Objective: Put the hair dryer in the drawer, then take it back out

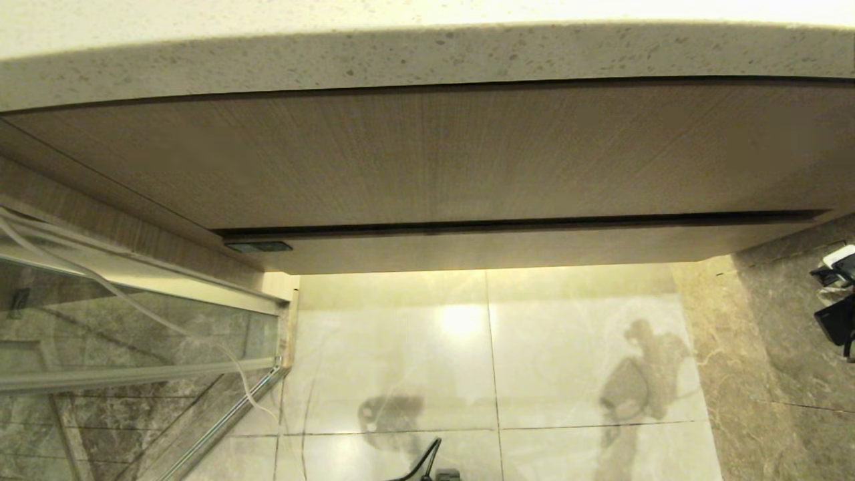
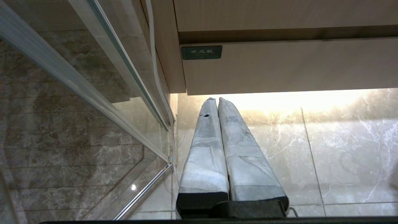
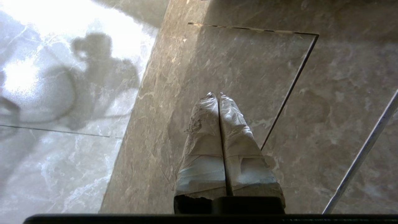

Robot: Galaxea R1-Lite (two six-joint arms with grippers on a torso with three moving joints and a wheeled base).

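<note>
The drawer (image 1: 494,250) is closed, its narrow wood-grain front sitting flush under the taller wood panel (image 1: 427,157). In the left wrist view the drawer front (image 2: 289,65) lies just beyond my left gripper (image 2: 216,100). That gripper is shut and empty, below the drawer's left end. My right gripper (image 3: 216,94) is shut and empty too, hanging over brown marble floor off to the right. Part of the right arm (image 1: 838,314) shows at the head view's right edge. The hair dryer is out of view; only a white cord (image 2: 152,46) runs along the left wall.
A speckled stone countertop (image 1: 427,57) overhangs the cabinet. A small dark label (image 2: 201,52) marks the drawer's left corner. A glass partition with a metal frame (image 1: 133,334) stands on the left. Glossy pale floor tiles (image 1: 568,361) lie below, brown marble (image 1: 768,374) to the right.
</note>
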